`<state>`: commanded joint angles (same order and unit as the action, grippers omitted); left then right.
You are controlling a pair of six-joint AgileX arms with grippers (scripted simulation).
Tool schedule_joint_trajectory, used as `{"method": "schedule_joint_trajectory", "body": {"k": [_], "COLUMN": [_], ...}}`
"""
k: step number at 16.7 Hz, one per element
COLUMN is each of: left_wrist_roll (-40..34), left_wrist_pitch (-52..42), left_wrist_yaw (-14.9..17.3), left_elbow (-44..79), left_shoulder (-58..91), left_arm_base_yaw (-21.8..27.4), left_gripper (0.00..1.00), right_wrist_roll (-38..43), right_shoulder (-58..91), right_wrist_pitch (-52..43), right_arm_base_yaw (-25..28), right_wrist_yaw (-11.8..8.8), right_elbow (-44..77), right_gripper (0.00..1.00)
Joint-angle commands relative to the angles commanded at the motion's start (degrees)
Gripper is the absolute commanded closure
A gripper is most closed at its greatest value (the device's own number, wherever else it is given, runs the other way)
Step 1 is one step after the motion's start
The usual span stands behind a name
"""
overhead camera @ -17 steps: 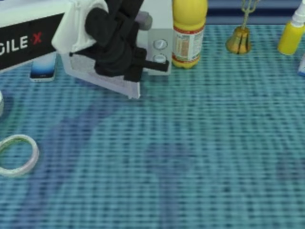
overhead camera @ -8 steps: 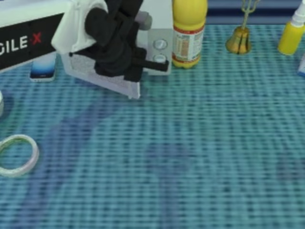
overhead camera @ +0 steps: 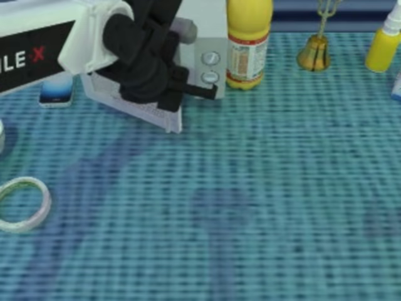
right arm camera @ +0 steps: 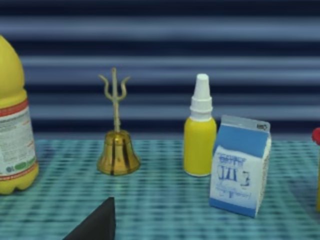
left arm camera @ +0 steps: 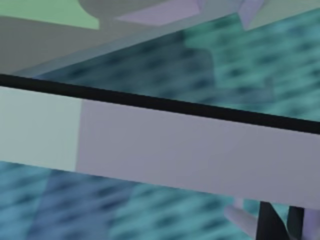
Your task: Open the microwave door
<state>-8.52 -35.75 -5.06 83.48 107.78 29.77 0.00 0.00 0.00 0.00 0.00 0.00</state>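
The microwave (overhead camera: 203, 37) sits at the far edge of the tabletop (overhead camera: 250, 207), at about 11 o'clock from the middle in the top view. Its two round silver knobs (overhead camera: 210, 68) face up toward the camera. The microwave door (overhead camera: 141, 108) is swung partway out. It slants away from the box toward 4 o'clock, and its free corner points at the near side.

The left tool (overhead camera: 199, 91) is right at the door, just in front of the knobs. Its black body covers much of the door. I cannot tell if its fingers are clenched or let go. In the left wrist view a pale flat panel with a dark edge fills most of the picture, very close up.

A big yellow bottle (overhead camera: 249, 41) stands just beside the microwave at its 3 o'clock. Farther that way are a gold bell (overhead camera: 314, 51) and a small yellow dropper bottle (overhead camera: 383, 44). A phone (overhead camera: 57, 89) lies at 9 o'clock from the door. A pale ring (overhead camera: 24, 204) lies at 8 o'clock, near the left edge.

The right wrist view shows a blue and white carton (right arm camera: 241, 166) next to the dropper bottle.
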Motion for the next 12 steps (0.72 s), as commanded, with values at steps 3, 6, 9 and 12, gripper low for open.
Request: {"method": "schedule_joint_trajectory", "body": {"k": [3,6,9,12], "left_wrist_roll": [3.5,4.5,4.5,4.5], "left_wrist_pitch": [0.9,1.2,1.2,1.2], "left_wrist_yaw": [2.0,2.6,2.6,2.6], "left_elbow": [-2.9,-3.6,-3.6,-3.6], "left_shoulder": [-2.2,-2.8,-2.8,-2.8], "left_arm_base_yaw": [-1.0,-1.3,-1.3,-1.3], "left_gripper": [1.0,1.0,1.0,1.0], "right_wrist_roll": [0.0,0.0,0.0,0.0], "right_shoulder": [0.0,0.0,0.0,0.0], "right_wrist_pitch": [0.0,0.0,0.0,0.0], "right_arm_base_yaw": [0.0,0.0,0.0,0.0], "right_wrist_yaw": [0.0,0.0,0.0,0.0], "right_elbow": [0.0,0.0,0.0,0.0], "right_gripper": [0.0,0.0,0.0,0.0]}}
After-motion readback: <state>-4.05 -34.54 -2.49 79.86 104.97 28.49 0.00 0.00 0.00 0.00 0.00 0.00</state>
